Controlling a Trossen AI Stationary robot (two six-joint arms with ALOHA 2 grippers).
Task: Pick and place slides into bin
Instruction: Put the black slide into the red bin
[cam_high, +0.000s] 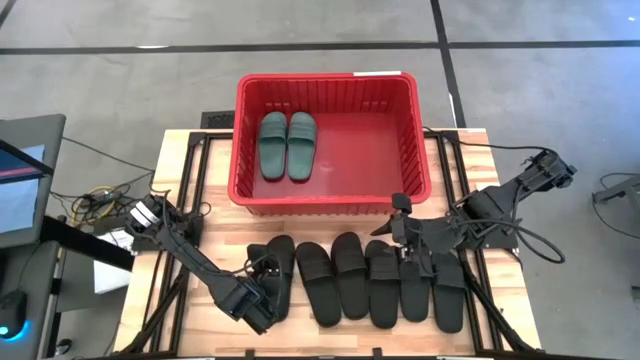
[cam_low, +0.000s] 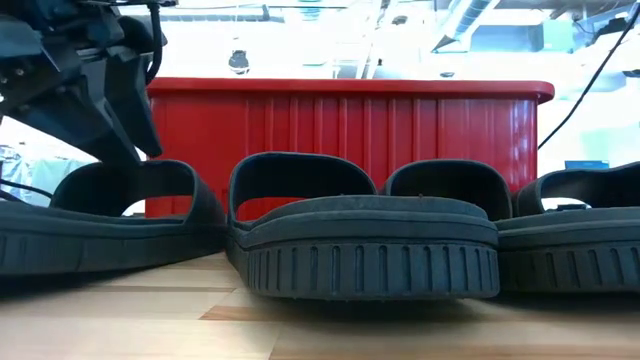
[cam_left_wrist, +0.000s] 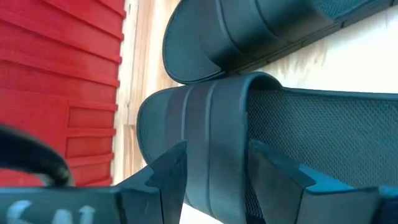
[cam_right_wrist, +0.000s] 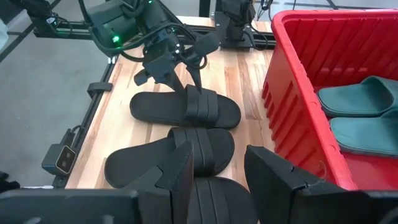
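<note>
The pale wooden table (cam_high: 200, 170) fills the middle of the high view, its bare planks showing at left and right of the load. At upper centre stands the large red plastic bin (cam_high: 245, 140), a rectangular basket with ribbed walls and a rolled rim; in the low view its long wall (cam_low: 400, 130) spans the background.

The two dark arms come next. The left arm reaches in from the left edge of the high view down to lower left of centre, and the right arm comes in from the right edge toward the middle.

Six matte black rubber slides (cam_high: 350, 280) lie in a row along the lower centre of the high view, in front of the bin, soles down, straps toward the bin. A sage-green pair of slides (cam_high: 288, 145) lies side by side inside the bin, in its left half as the high view shows it.

The left gripper (cam_high: 262, 300) sits at the leftmost black slide (cam_high: 277, 270). In the left wrist view its two fingers (cam_left_wrist: 168, 180) stand apart on either side of that slide's wide strap (cam_left_wrist: 214, 137), straddling it; whether they press it cannot be told.

The right gripper (cam_high: 400, 235) hovers over the right part of the row, just in front of the bin. In the right wrist view its fingers (cam_right_wrist: 177, 171) are spread, with a black slide's strap (cam_right_wrist: 208, 149) below the gap, apart from them.
</note>
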